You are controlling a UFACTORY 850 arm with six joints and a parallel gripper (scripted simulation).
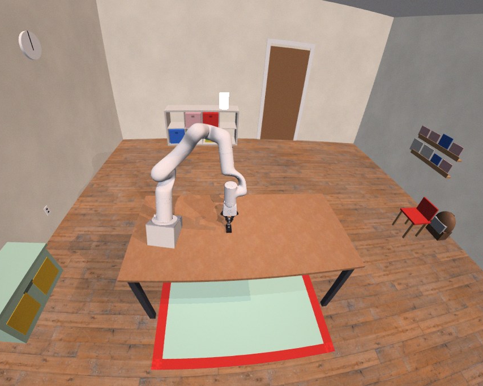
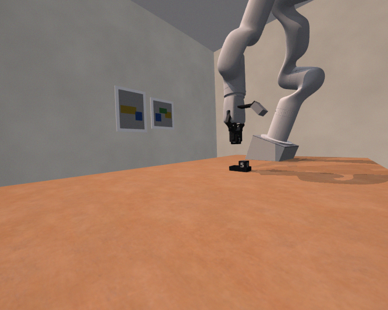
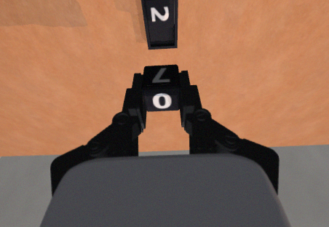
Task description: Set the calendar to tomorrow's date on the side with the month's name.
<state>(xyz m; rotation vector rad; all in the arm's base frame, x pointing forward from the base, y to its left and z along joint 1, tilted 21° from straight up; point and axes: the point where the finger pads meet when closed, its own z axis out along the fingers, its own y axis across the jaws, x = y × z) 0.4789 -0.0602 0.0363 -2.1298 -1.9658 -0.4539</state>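
One black tray point(image 2: 234, 168) point(image 3: 163, 47), long axis up-down in wrist view; two cubes: one inside, one point(image 2: 234, 137) point(image 3: 161, 89) clamped between part-open gripper point(image 1: 229, 227) point(image 2: 235, 136) point(image 3: 161, 84) jaws.

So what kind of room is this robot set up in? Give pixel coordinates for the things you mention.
Probably a playroom or family room: there's a low cubby shelf point(image 1: 201, 108) with coloured bins, a red chair point(image 1: 415, 215), and a red-bordered mat point(image 1: 243, 327) on the wooden floor.
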